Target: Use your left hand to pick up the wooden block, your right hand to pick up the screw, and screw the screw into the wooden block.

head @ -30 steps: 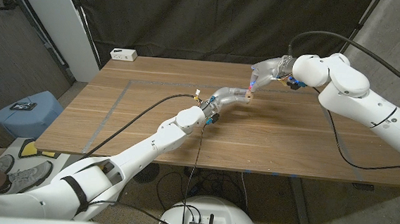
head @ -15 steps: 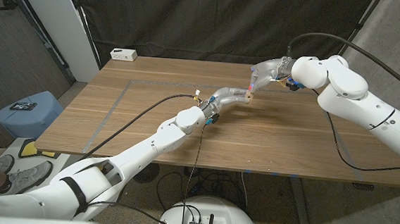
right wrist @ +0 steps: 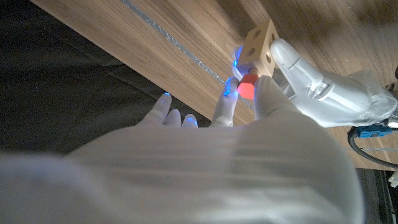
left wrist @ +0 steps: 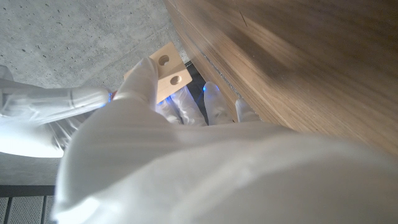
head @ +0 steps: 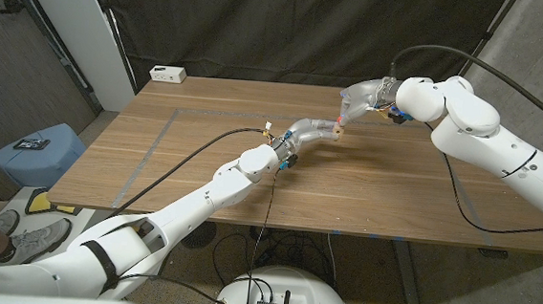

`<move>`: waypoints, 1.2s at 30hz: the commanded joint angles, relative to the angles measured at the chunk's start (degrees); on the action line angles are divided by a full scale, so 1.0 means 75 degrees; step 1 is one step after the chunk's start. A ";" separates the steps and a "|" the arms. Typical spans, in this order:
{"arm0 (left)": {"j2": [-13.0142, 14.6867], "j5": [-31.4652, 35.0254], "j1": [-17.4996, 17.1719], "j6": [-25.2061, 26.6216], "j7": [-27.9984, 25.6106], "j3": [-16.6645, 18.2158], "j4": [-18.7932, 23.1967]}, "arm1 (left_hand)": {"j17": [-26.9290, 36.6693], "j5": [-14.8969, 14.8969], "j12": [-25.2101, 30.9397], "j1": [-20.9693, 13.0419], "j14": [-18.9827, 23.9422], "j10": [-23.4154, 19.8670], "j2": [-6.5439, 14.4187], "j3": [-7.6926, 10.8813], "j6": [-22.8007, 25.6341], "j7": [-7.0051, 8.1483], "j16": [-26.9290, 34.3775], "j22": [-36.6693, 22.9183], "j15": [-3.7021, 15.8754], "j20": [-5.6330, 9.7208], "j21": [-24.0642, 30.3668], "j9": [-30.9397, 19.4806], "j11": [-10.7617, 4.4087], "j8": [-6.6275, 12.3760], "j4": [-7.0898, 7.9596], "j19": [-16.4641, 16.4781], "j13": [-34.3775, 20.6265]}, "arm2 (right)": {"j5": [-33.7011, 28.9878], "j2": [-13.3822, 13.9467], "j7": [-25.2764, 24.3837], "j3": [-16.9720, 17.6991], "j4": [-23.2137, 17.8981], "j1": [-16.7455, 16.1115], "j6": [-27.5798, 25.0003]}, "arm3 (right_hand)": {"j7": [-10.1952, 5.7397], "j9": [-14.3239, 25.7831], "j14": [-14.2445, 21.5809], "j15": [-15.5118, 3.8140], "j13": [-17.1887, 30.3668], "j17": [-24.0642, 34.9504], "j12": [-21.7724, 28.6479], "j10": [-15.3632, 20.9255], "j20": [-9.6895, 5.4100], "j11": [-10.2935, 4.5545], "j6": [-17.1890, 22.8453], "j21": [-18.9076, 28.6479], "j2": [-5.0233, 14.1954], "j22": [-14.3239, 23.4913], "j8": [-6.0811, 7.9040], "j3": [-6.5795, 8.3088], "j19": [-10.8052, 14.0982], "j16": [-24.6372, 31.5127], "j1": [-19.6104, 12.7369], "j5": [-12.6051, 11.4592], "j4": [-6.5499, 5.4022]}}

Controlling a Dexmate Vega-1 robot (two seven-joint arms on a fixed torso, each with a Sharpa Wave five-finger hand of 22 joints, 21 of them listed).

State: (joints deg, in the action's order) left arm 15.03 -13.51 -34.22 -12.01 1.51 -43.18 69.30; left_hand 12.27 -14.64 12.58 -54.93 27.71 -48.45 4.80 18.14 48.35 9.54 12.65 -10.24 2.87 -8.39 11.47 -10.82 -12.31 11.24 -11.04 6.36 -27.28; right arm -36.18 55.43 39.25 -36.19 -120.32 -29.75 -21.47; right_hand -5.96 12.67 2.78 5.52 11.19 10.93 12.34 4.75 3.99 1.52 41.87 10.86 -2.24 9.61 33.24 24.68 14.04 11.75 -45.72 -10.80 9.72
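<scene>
Pinching the red-headed screw [right wrist: 247,87] against the wooden block [right wrist: 260,45], the right hand [head: 363,97] had barely shifted from a second earlier; the left hand [head: 307,132] gripped the block above the table [head: 194,156], suggesting threading was under way.

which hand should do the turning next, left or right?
Right. The right hand pinches the red screw against the wooden block; the left hand just holds the block.

Bare table [head: 205,147] all around the 2 raised hands; white box [head: 168,73] at far-left corner.
</scene>
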 commanded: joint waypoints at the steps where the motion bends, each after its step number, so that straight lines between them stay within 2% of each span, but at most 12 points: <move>1: -0.0005 0.0014 -0.0003 0.0005 -0.0015 -0.0013 0.0005 | 0.0020 -0.0047 0.0080 0.0051 0.0008 -0.0077 0.0151 0.0367 0.0113 -0.0030 0.0051 -0.0046 0.0409 -0.0017 0.0058 -0.0028 -0.0007 0.0035 0.0288 0.0033 -0.0308 | 0.0003 -0.0009 -0.0131 0.0041 0.0001 -0.0066 0.0012 | -0.0009 0.0015 0.0058 0.0000 0.0021 0.0011 0.0038 0.0124 -0.0001 -0.0034 0.0166 0.0075 0.0008 0.0016 0.0078 0.0043 0.0113 0.0064 -0.0110 0.0006 -0.0041; 20: -0.0038 0.0005 0.0048 -0.0056 0.0043 -0.0022 -0.0093 | 0.0020 -0.0049 0.0083 0.0052 0.0012 -0.0074 0.0152 0.0376 0.0116 -0.0017 0.0059 -0.0046 0.0418 -0.0013 0.0063 -0.0028 -0.0005 0.0035 0.0284 0.0045 -0.0306 | -0.0445 -0.0099 -0.0337 -0.0085 0.0028 -0.0124 -0.0090 | 0.0037 0.0010 0.0437 -0.0208 0.0015 0.0027 0.0103 0.0625 -0.0117 -0.0103 0.0719 0.0114 0.0032 0.0015 0.0299 -0.0006 0.0408 0.0167 -0.0077 0.0023 -0.0108; 28: -0.0065 -0.0002 0.0086 -0.0066 0.0063 -0.0022 -0.0155 | 0.0018 -0.0050 0.0084 0.0053 0.0016 -0.0075 0.0150 0.0382 0.0116 -0.0031 0.0060 -0.0046 0.0412 -0.0023 0.0060 -0.0029 -0.0006 0.0034 0.0282 0.0040 -0.0303 | -0.0645 -0.0176 -0.0395 -0.0108 0.0083 -0.0135 -0.0090 | 0.0101 -0.0005 0.0618 -0.0321 0.0012 0.0039 0.0146 0.0948 -0.0187 -0.0216 0.1046 0.0119 0.0051 0.0017 0.0414 -0.0074 0.0545 0.0206 0.0070 0.0041 -0.0179; 36: -0.0079 -0.0013 0.0111 -0.0057 0.0080 -0.0022 -0.0192 | 0.0021 -0.0050 0.0088 0.0057 0.0017 -0.0082 0.0152 0.0383 0.0127 -0.0015 0.0065 -0.0046 0.0411 -0.0021 0.0063 -0.0028 -0.0005 0.0038 0.0283 0.0048 -0.0301 | -0.0839 -0.0271 -0.0385 -0.0174 0.0161 -0.0125 -0.0087 | 0.0071 -0.0030 0.0812 -0.0420 0.0008 0.0039 0.0155 0.1204 -0.0267 -0.0298 0.1402 0.0127 0.0068 0.0017 0.0528 -0.0128 0.0697 0.0242 0.0164 0.0048 -0.0199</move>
State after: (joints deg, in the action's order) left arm 14.60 -13.46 -33.69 -12.37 1.91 -43.33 68.27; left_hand 12.28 -14.64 12.58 -55.00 27.71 -48.57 4.88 18.36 48.43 9.61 12.65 -10.24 2.87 -8.39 11.47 -10.78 -12.40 11.24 -11.27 6.36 -27.29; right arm -40.59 54.18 36.57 -36.94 -119.74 -30.64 -22.04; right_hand -5.18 12.41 8.22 2.56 11.20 11.08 13.15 13.11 2.03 -0.70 51.54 11.31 -1.73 9.61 36.64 23.86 18.65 13.14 -44.84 -10.53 8.45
